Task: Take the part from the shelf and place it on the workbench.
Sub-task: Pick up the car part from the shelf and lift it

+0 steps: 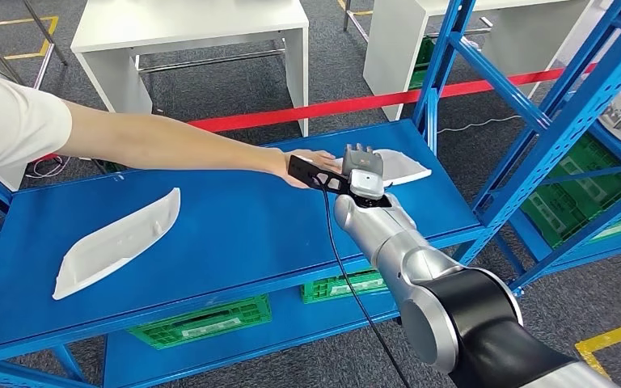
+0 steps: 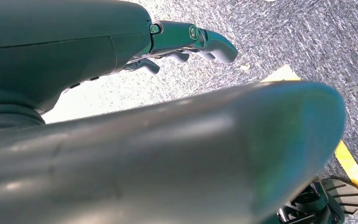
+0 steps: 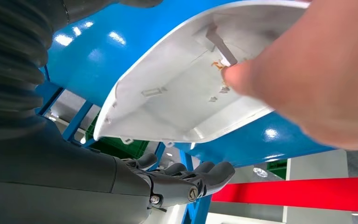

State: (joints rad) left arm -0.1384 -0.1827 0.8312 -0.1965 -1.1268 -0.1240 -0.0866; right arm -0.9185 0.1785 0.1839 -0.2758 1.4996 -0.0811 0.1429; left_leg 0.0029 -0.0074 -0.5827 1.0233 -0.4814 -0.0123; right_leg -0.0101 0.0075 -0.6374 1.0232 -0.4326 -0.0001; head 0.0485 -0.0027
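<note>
At the shelf's (image 1: 210,234) far right corner, the white part (image 1: 404,167) lies just beyond the right hand (image 1: 363,171); fingers (image 3: 205,175) apart, holding nothing; a person's hand (image 1: 311,164) touches the part; left hand (image 2: 193,42) hangs, unclenched.

**Silver arm, dark hands, one white sleeve**

The robot's right arm (image 1: 404,250) is brushed silver, with a bulky black joint housing low in the head view. A thin black cable (image 1: 348,279) runs along it. The right hand (image 1: 361,170) has a grey back; in the wrist view its dark fingers (image 3: 200,179) carry round screws and a grey ribbed cover. The left hand (image 2: 186,42) is dark grey, with greenish screws. The person (image 1: 89,133) wears a white short sleeve (image 1: 8,121).
</note>
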